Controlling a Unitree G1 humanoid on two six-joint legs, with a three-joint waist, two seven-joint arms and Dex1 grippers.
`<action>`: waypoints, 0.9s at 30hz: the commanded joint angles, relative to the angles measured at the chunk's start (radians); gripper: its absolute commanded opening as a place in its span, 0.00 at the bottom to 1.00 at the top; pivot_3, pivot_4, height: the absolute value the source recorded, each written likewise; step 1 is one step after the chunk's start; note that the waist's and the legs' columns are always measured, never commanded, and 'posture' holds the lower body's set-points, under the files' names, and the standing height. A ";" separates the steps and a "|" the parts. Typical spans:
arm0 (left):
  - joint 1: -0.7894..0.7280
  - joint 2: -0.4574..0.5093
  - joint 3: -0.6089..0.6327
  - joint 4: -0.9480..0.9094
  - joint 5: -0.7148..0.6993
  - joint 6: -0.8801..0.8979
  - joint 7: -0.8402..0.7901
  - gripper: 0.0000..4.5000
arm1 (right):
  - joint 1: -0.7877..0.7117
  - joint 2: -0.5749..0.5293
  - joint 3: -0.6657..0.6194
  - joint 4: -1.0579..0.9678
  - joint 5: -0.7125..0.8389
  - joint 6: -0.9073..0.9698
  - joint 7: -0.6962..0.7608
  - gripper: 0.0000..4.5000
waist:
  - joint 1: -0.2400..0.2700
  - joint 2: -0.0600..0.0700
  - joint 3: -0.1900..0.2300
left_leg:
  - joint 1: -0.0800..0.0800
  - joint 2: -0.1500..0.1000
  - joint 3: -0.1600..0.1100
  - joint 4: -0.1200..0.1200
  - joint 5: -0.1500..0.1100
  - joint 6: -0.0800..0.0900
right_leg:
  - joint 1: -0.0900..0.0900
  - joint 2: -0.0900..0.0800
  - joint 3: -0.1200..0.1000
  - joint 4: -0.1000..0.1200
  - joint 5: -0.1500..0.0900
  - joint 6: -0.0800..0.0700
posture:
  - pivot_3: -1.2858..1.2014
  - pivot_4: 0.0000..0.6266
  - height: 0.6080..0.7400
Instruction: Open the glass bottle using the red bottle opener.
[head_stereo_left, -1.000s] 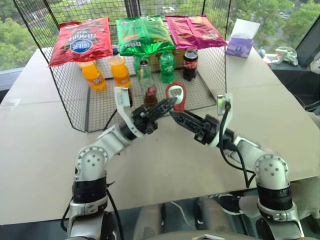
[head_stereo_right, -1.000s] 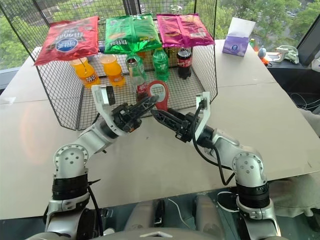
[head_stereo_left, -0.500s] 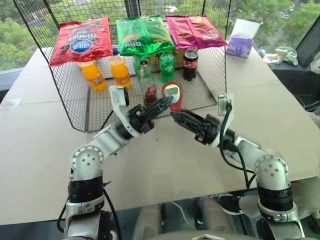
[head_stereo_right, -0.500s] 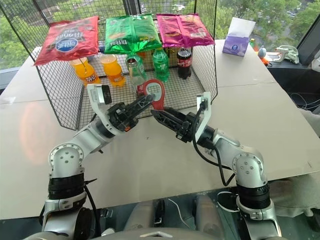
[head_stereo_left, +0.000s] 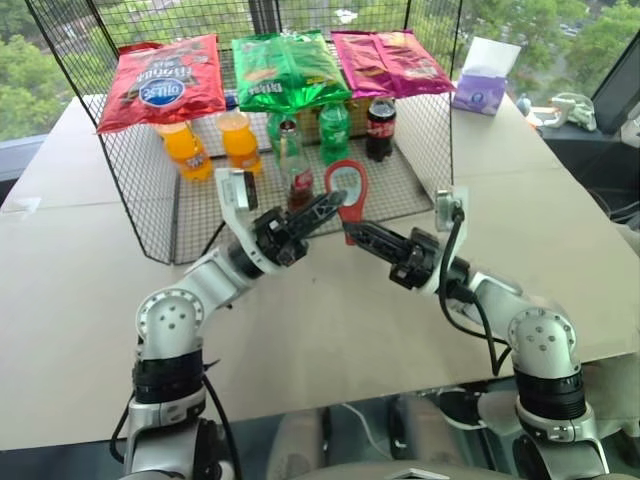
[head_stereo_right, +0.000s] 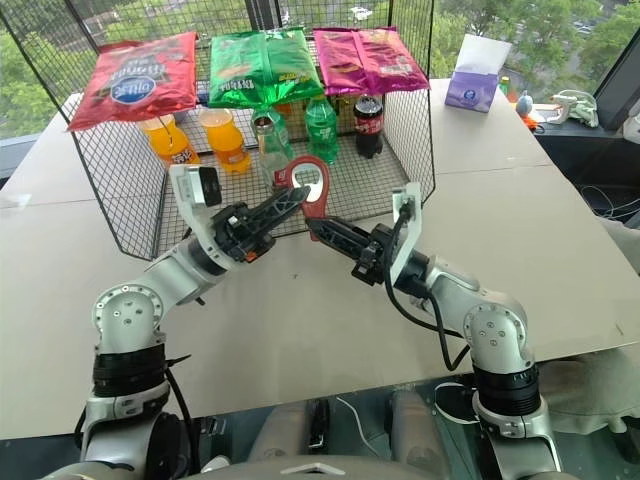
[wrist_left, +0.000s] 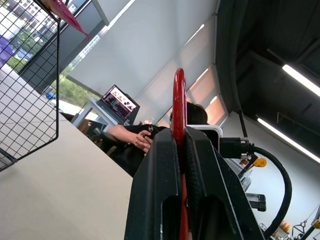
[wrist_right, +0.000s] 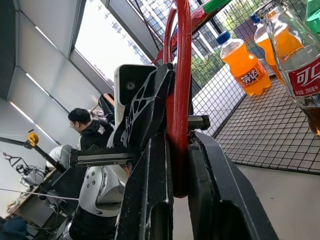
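The red bottle opener (head_stereo_left: 347, 186) stands upright in the air in front of the wire basket, ring head up. My left gripper (head_stereo_left: 335, 204) is shut on one side of its handle, and the left wrist view shows the red edge (wrist_left: 178, 105) pinched between the black fingers (wrist_left: 157, 170). My right gripper (head_stereo_left: 352, 231) is shut on the opener's lower part from the other side; the opener (wrist_right: 181, 75) runs up between its fingers (wrist_right: 150, 190). The glass bottle (head_stereo_left: 293, 162) stands upright in the basket just behind the opener, untouched, its red label (wrist_right: 305, 75) showing.
The wire basket (head_stereo_left: 140, 200) holds two orange soda bottles (head_stereo_left: 190, 150), green bottles (head_stereo_left: 334, 130) and a dark cola bottle (head_stereo_left: 380, 128). Chip bags (head_stereo_left: 288, 70) lie on top. A tissue box (head_stereo_left: 482, 78) sits back right. A person (wrist_left: 145, 140) sits behind me.
My right gripper has shut on the opener's lower part; it stood open around it before. The left gripper keeps its hold and has shifted slightly.
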 joint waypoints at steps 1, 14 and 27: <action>0.007 0.019 -0.015 -0.040 -0.004 0.016 -0.017 0.00 | -0.027 0.008 -0.006 -0.020 -0.003 -0.020 0.005 0.04 | 0.000 0.000 0.000 | 0.000 0.000 0.000 0.000 0.000 0.000 | 0.000 0.000 0.000 0.000 0.000 0.000 | 0.52 0.24 1.00; 0.085 0.130 0.010 -0.068 0.219 -0.101 -0.051 0.91 | 0.013 -0.067 -0.072 -0.063 -0.026 -0.044 0.023 0.00 | 0.000 0.001 0.000 | 0.000 0.000 0.000 -0.002 0.000 0.000 | 0.000 0.000 0.000 -0.003 0.000 0.000 | 0.52 0.24 1.00; -0.033 0.136 -0.083 0.106 0.815 -0.512 0.084 1.00 | 0.060 -0.214 -0.120 -0.151 -0.215 -0.110 -0.009 0.00 | 0.007 0.001 0.001 | -0.001 -0.001 0.005 -0.010 0.000 0.000 | -0.001 -0.001 -0.001 -0.010 0.000 0.000 | 0.52 0.24 1.00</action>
